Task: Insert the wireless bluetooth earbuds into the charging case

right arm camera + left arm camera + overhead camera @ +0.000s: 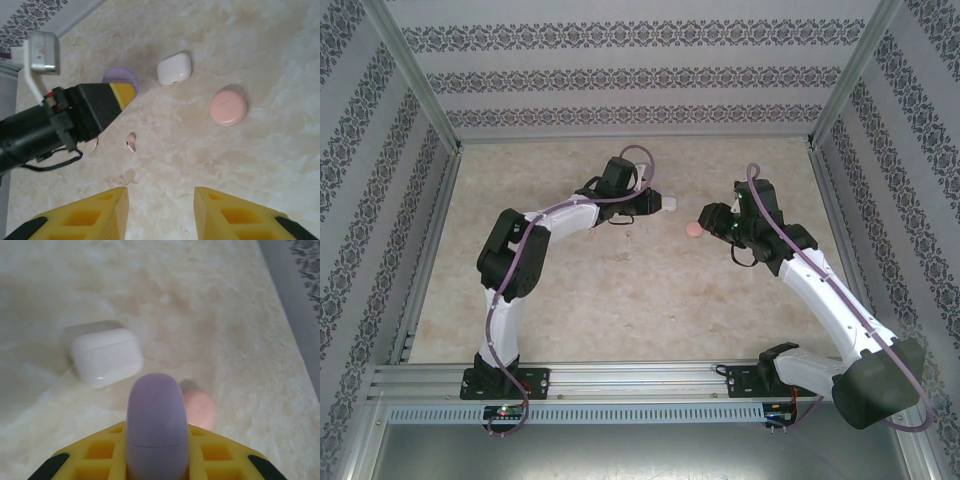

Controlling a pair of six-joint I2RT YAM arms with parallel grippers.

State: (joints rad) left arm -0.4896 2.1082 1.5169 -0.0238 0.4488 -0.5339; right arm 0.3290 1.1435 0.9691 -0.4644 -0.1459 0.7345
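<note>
Marbled tabletop (260, 40) carries two pale pink earbuds (131, 142), lying loose near the left gripper (123, 94), which is clamped on the purple case (157, 425). The white case (174, 68) and pink case (228, 107) sit beyond. The right gripper (160, 210) hovers with fingers apart, empty.

Two pale pink earbuds (131, 142) lie loose near each other, well apart from the closed pink case (228, 107).
</note>
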